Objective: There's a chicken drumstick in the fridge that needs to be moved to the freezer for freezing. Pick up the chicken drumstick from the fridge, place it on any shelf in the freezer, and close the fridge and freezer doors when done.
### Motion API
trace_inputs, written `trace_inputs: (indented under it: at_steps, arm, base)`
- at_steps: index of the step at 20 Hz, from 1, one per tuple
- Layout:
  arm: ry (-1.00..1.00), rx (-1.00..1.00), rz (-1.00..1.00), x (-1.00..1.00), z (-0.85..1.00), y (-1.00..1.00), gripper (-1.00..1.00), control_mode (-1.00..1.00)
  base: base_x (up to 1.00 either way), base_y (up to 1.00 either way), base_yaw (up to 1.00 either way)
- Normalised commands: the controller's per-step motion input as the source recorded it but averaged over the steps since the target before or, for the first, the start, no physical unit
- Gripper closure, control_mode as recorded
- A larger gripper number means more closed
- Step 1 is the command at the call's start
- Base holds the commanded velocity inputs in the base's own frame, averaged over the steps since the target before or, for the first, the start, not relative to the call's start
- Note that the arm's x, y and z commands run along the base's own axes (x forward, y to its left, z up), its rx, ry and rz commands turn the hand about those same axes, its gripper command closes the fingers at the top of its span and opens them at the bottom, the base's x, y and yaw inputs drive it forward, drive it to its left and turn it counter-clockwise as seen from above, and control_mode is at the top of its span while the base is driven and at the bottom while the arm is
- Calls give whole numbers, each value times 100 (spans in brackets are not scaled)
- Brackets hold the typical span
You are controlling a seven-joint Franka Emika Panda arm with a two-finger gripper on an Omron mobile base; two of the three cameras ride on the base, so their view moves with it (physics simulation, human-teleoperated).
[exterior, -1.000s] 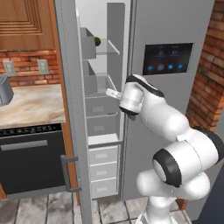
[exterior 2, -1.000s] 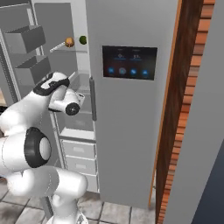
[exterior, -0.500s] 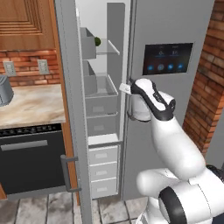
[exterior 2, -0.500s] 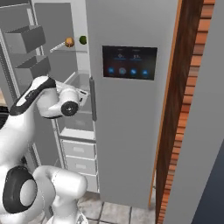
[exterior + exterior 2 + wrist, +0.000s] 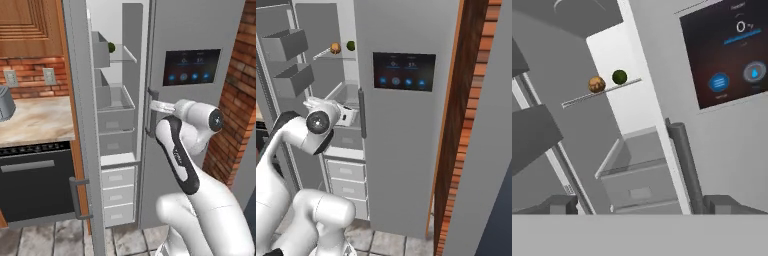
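Note:
The chicken drumstick (image 5: 335, 48) (image 5: 596, 84) lies on a glass shelf high in the open freezer (image 5: 131, 50), next to a small dark green ball (image 5: 350, 46) (image 5: 619, 77). Grey bins and white drawers sit below that shelf. The freezer's plain door (image 5: 80, 125) stands open to the left, seen edge on. The touchscreen door (image 5: 200, 30) (image 5: 406, 30) is shut. My gripper (image 5: 156, 105) (image 5: 349, 114) (image 5: 642, 205) hangs open and empty at bin height, just in front of the shut door's bar handle (image 5: 684, 160), well below the drumstick.
A stone counter (image 5: 35, 120) with a grey pot (image 5: 4, 102) and a dark appliance front (image 5: 35, 185) lie left of the open door. A brick wall (image 5: 235, 100) and a wooden side panel (image 5: 456, 125) close off the right.
The hand has drawn back out of the open compartment to the right, over to the shut door's handle, and the elbow has swung. The jaws stayed wide. The drumstick has not moved.

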Motion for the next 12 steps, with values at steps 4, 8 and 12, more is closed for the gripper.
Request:
trace_inputs:
  at_steps: [4,8,12]
  arm:
    - [9,0,-11,-100,36,15,-100,-100]
    - [0,2,-14,-100,61,5,-100,-100]
    - [3,0,-12,-100,44,10,-100,-100]
  base:
    - [0,0,0]
    - [0,0,0]
    - [0,0,0]
